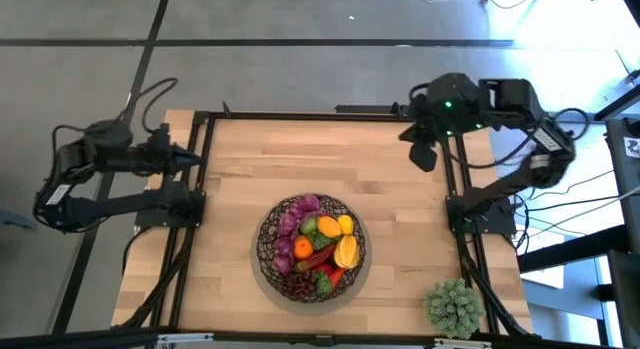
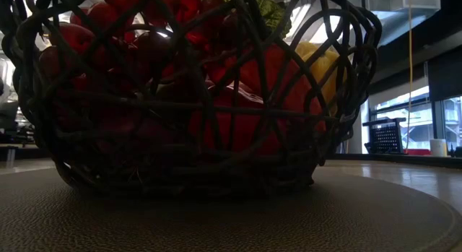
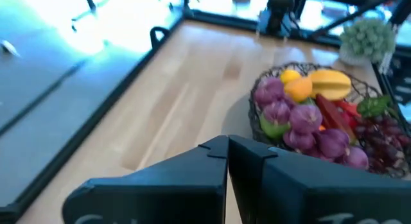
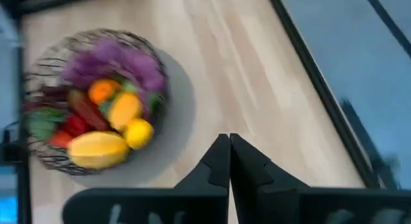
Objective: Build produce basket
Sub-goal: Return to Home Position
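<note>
The dark woven wire basket [image 1: 310,247] stands on a round grey mat near the table's near edge, middle. It holds the produce [image 1: 322,244]: purple pieces, an orange, yellow fruits, red peppers, green pieces and dark red grapes. The low view shows the basket [image 2: 195,100] close up, with red and yellow produce behind its mesh. My left gripper [image 3: 227,149] is shut and empty, drawn back at the table's left edge [image 1: 190,154]. My right gripper [image 4: 229,145] is shut and empty, raised over the far right corner [image 1: 424,149].
A pale green spiky ball-shaped plant [image 1: 455,307] sits at the near right corner. Black frame rails [image 1: 200,169] run along the table's left, right and far edges. Bare wood lies across the far half of the table [image 1: 320,154].
</note>
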### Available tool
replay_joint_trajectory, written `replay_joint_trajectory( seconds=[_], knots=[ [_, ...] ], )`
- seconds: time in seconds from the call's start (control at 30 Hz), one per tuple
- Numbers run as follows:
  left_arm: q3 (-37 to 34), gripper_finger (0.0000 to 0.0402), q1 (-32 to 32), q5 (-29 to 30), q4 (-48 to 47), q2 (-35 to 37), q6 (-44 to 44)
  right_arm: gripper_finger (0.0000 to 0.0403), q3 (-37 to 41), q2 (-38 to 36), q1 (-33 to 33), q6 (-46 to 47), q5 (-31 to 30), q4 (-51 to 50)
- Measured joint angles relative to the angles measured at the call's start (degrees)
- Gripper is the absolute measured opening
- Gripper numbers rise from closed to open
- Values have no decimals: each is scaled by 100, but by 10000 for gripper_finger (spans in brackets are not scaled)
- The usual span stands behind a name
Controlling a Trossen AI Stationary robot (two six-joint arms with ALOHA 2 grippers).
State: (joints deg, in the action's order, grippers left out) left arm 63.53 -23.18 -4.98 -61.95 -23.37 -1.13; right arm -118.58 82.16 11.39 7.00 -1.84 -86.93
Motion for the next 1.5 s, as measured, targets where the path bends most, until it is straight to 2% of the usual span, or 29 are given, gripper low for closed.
replay_joint_trajectory(
  seconds=[0.13,0.27,0.37,0.57,0.63,0.93,1.27,1.4,1.5],
  knots=[
    [-111,0,0,181,21,527,-57,0,1582,-1109,53,481,-136,899],
    [-636,0,0,364,57,1102,-395,0,3187,-2282,47,639,-72,2486],
    [-1103,0,-1,404,421,1550,-452,0,4245,-3090,53,583,125,3545],
    [-1795,0,0,406,1140,2312,-494,0,5866,-4302,49,472,430,4726],
    [-1890,0,0,408,1256,2314,-494,0,6253,-4644,51,471,446,4877],
    [-1967,0,0,563,1653,2316,-302,0,7527,-6476,49,471,454,5374],
    [-1967,0,0,873,1678,2316,-595,0,8256,-8218,47,321,643,5215],
    [-2004,0,-2,891,1974,2316,-607,0,8328,-8120,44,10,751,4921],
    [-2243,0,0,684,2387,2316,-623,0,8454,-8102,44,-143,774,5170]
  ],
)
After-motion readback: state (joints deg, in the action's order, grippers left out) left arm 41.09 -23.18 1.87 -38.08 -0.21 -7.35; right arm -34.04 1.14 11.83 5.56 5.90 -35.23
